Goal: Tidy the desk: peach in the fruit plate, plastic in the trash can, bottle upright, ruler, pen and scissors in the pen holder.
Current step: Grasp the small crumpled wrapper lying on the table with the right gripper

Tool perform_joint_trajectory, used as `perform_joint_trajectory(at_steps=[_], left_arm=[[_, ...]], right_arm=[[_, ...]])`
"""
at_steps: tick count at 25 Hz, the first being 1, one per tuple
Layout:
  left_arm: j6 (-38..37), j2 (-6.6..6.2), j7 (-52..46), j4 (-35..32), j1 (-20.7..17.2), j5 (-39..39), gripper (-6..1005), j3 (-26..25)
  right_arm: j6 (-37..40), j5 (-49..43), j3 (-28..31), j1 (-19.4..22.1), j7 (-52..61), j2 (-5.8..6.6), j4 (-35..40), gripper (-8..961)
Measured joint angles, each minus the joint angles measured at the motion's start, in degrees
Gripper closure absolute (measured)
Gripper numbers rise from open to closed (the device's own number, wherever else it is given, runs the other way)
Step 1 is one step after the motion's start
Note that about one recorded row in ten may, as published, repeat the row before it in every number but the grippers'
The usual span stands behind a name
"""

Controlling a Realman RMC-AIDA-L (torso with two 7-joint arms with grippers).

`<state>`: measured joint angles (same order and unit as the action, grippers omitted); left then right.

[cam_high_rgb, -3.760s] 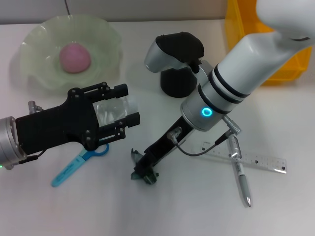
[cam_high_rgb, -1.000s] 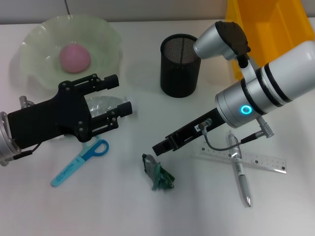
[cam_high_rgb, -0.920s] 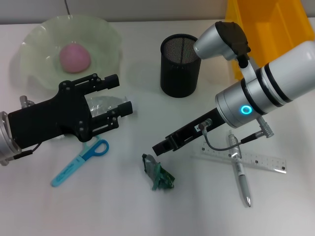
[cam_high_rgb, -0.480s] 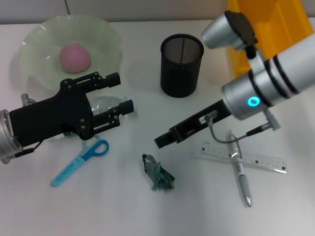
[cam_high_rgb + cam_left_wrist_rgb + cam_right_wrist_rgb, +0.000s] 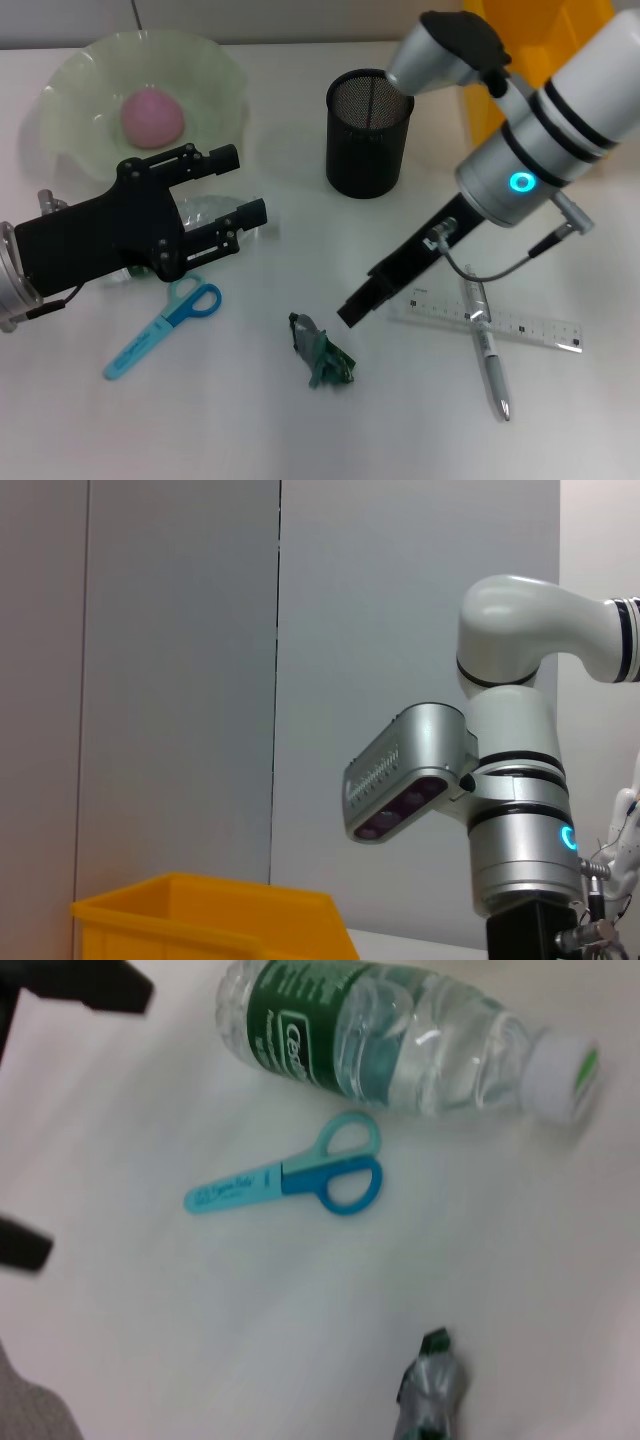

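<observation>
The pink peach (image 5: 153,116) lies in the pale green fruit plate (image 5: 70,75). The clear bottle (image 5: 212,214) (image 5: 400,1045) lies on its side, and my left gripper (image 5: 243,185) hovers open over it. Blue scissors (image 5: 165,325) (image 5: 290,1180) lie flat in front of the bottle. The crumpled green plastic (image 5: 322,352) (image 5: 432,1390) rests alone on the table. My right gripper (image 5: 358,305) hangs just to its right, apart from it, beside the clear ruler (image 5: 500,322). The pen (image 5: 485,345) lies across the ruler. The black mesh pen holder (image 5: 368,130) stands at the back.
A yellow bin (image 5: 550,25) (image 5: 200,920) stands at the back right, behind my right arm's elbow (image 5: 450,45). The left wrist view looks across at the right arm (image 5: 510,820) and a grey wall.
My right gripper, down on the plastic 3.8 s ago, has lifted off it and swung right toward the ruler. The plastic stayed on the table. The left gripper barely moved.
</observation>
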<state>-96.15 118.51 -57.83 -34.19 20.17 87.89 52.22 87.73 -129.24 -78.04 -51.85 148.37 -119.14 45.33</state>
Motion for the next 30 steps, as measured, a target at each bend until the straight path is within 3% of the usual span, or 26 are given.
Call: perform_joint_trajectory(at_steps=[7, 13, 30], left_arm=[[0.0, 0.06, 0.0, 0.6, -0.3, 0.0, 360, 0.0], [0.0, 0.05, 1.3, 0.9, -0.4, 0.0, 360, 0.0], [0.0, 0.05, 1.7, 1.6, 0.1, 0.0, 360, -0.3]], right_arm=[[-2.6, 0.1, -2.8, -5.4, 1.0, -0.61, -5.7, 466], [-4.4, 0.7, -4.2, -6.7, 2.2, -0.75, -8.2, 350], [-7.5, 7.4, -11.1, -8.7, 2.9, -0.74, -12.3, 356]])
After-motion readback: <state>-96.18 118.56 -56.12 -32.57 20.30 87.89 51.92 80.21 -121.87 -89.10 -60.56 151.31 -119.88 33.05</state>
